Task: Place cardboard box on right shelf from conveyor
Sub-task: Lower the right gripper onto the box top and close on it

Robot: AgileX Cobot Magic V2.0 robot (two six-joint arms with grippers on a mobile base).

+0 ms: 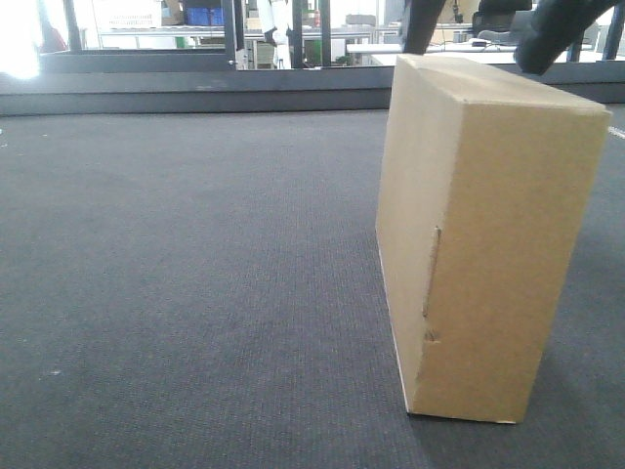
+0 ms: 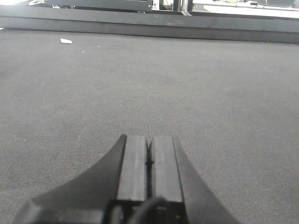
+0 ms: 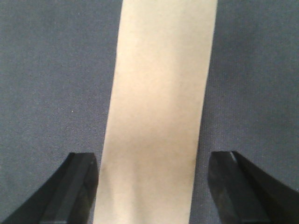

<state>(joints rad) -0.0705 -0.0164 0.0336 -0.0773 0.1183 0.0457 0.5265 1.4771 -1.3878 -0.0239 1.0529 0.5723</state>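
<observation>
The front-facing camera sits low, just above the dark grey, finely ribbed conveyor belt [image 1: 195, 293], looking across it, with the plain tan slab-like cardboard box [image 1: 488, 244] close on the right. The left wrist camera looks forward, low over the same belt, past its black left claw [image 2: 149, 140]. The right wrist camera looks straight down, close onto that box's narrow top, framed by its black right claw [image 3: 152, 158].

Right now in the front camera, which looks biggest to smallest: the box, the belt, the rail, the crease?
1. belt
2. box
3. rail
4. crease
The box is close and the rail far back, so their real sizes may differ.
</observation>
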